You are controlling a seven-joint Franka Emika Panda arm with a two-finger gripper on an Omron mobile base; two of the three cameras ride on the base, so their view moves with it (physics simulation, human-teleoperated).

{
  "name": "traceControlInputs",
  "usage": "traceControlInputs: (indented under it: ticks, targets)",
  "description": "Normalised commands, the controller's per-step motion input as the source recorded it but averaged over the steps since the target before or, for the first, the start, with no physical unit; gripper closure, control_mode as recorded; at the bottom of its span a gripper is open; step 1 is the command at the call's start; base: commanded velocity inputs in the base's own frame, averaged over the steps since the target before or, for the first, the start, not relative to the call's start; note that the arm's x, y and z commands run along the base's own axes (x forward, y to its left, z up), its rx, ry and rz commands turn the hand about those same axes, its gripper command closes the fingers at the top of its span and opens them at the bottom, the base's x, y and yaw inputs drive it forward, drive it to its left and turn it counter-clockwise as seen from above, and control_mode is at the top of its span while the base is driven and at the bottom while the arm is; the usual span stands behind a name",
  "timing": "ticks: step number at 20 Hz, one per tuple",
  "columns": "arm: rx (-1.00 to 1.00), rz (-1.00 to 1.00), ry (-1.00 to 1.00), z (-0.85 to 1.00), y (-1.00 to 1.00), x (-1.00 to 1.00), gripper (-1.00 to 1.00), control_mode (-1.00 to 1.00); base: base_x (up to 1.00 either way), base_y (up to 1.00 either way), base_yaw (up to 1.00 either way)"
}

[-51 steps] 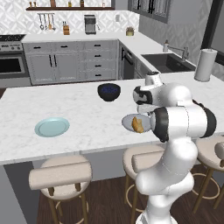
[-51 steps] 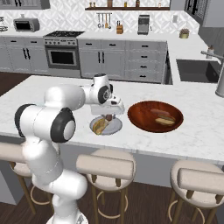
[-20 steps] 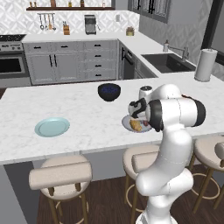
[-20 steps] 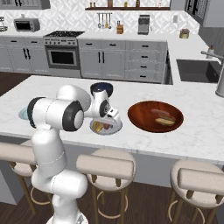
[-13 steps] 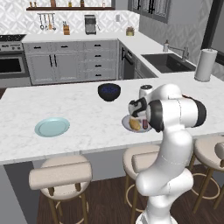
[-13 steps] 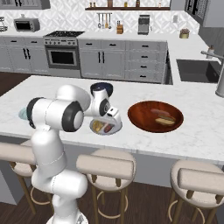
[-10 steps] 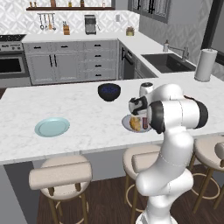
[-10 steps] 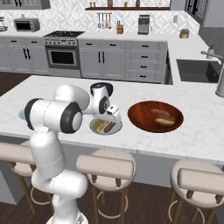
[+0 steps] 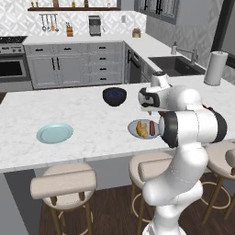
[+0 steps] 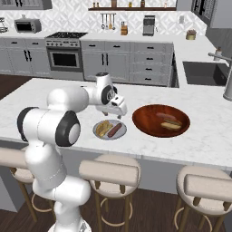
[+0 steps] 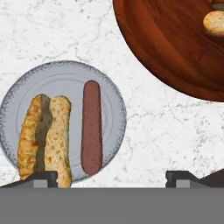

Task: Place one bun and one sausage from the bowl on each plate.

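The pincer (image 11: 112, 177) hangs with its two dark tips spread wide apart, gripping nothing, above the small round grey plate (image 11: 111, 98) near the front edge of the white marble desk (image 9: 87, 131). On that plate lie a split golden bun (image 11: 46, 135) and a reddish-brown sausage (image 11: 91, 131), side by side and not touching. Just beside it sits the wide, glossy reddish-brown bowl (image 10: 147, 122), with another bun and sausage (image 10: 170, 122) inside. The pale teal-blue plate (image 9: 54, 133) rests bare, well apart toward the desk's left end.

One risk, I judge: a low lift could let a tip brush the bun and nudge it off the plate. Another: the teal plate lies far off, so a carried sausage may slip on the long swing.

A dark blue bowl (image 9: 114, 96) stands further back. Grey cabinets, an oven and a sink line the kitchen; padded stools (image 9: 63, 183) front the desk.
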Motion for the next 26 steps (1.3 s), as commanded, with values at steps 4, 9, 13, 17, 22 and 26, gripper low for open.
traceControlInputs:
  ticks: [4,9,13,17,22,26]
  targets:
    - [-0.19,0.21,0.0,0.3,-0.74,0.0,-1.0,-1.0,0.0,0.0,0.0]
    - [-0.23,0.34,0.05,0.19,-0.9,0.0,-1.0,-1.0,0.0,0.0,0.0]
    - [-0.13,0.5,0.17,0.12,-0.87,0.0,-1.0,-1.0,0.0,0.0,0.0]
    - [0.0,0.51,0.2,0.01,-0.84,0.0,-1.0,-1.0,0.0,0.0,0.0]
    - [-0.09,0.44,0.18,0.0,-0.67,0.13,-1.0,-1.0,0.0,0.0,0.0]
    - [-0.12,0.03,0.14,-0.12,-0.51,0.29,-1.0,-1.0,0.0,0.0,0.0]
